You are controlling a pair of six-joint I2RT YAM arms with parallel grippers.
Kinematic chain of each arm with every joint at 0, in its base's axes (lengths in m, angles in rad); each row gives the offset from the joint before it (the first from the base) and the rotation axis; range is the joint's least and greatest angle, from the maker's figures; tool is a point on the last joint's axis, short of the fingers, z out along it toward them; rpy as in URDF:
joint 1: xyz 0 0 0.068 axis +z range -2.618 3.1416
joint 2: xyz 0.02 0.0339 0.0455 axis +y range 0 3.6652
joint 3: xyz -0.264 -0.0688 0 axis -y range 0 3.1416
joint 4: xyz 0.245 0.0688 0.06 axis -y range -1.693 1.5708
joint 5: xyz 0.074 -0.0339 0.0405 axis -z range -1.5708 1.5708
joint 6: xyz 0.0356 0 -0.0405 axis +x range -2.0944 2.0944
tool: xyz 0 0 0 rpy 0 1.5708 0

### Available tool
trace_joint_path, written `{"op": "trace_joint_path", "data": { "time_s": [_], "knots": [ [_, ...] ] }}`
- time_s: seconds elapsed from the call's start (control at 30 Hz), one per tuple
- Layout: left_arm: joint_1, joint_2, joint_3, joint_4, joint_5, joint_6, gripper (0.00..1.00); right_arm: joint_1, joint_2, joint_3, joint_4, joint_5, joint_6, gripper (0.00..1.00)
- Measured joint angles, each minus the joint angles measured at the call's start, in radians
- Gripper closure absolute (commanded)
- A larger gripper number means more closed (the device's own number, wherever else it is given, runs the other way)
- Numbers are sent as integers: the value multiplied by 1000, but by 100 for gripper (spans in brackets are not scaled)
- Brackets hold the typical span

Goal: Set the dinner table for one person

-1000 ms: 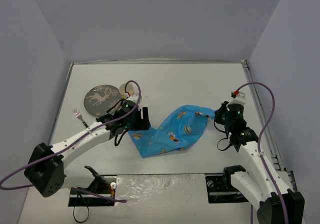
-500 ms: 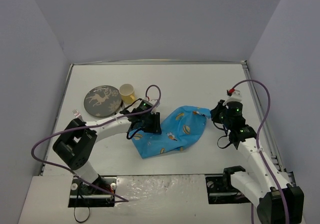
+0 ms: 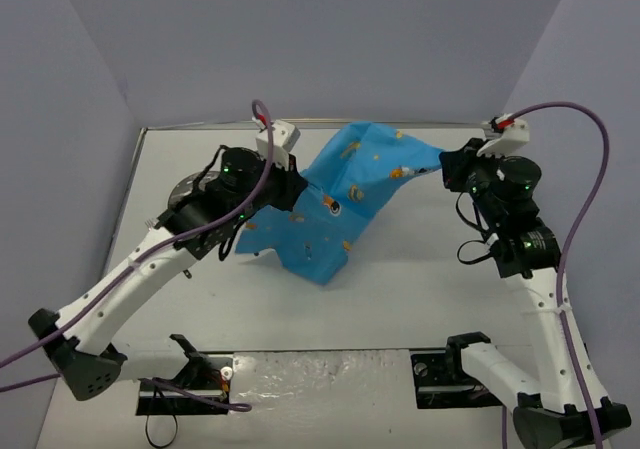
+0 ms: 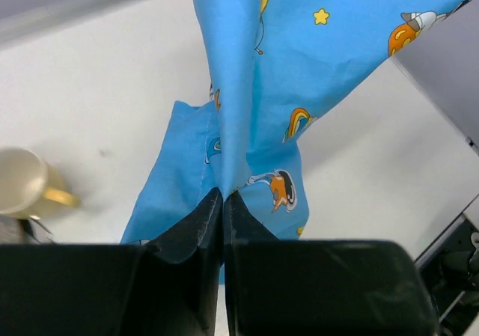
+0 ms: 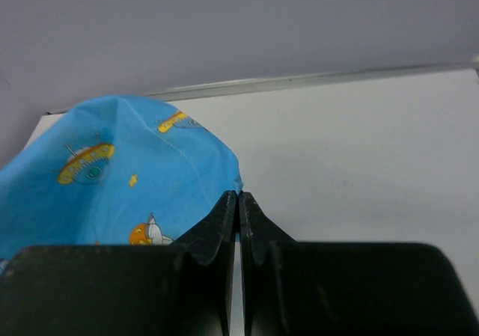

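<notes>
My left end effector (image 4: 223, 194) has just closed. A second ago it stood open beside the left edge of the blue cartoon-printed cloth (image 3: 350, 184), which lay rumpled on the worktop (image 3: 420, 269) toward the near middle. Now its jaws are pressed narrow on a gathered fold of that cloth, and in my left wrist view the fabric runs straight up out of the pinch. My right end effector (image 5: 238, 195) was already nipped on the cloth's right corner and stays that way, with the blue edge caught between its closed tips.

Both my arms have risen and swung toward the far edge of the worktop. The cloth has come off the surface and hangs stretched between my two end effectors, with a loose tail drooping toward the middle of the worktop. I cannot tell whether that tail touches the surface.

The worktop itself lies bare below the cloth. A pale cup (image 4: 22, 182) stands off toward its far-left corner.

As I judge it, this is the hold I needed. With two points gripped I can pull the cloth taut and lay it flat as the place mat. The setting proper has not yet begun.
</notes>
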Motion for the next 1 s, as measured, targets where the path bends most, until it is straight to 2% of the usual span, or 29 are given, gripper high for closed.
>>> {"op": "trace_joint_path", "data": {
  "time_s": [0.17, 0.37, 0.6, 0.77, 0.93, 1.0],
  "knots": [
    [-21, -138, 134, -78, -50, 123, 100, 0, -31, 196, -43, -115, -62, 100],
    [-29, -257, 172, -188, -54, 168, 100, 0, -114, 299, -82, -242, -89, 100],
    [-29, -255, 212, -243, -97, 165, 100, 0, -146, 355, -88, -221, -82, 100],
    [-12, -128, 126, -149, -106, 142, 99, 0, -122, 220, -64, -77, -29, 100],
    [5, 193, 35, -16, -91, 131, 88, 0, 41, 40, -65, 77, 18, 100],
    [12, 336, 13, 10, -80, 134, 79, 0, 121, -34, -36, 136, 22, 100]
  ]
}}
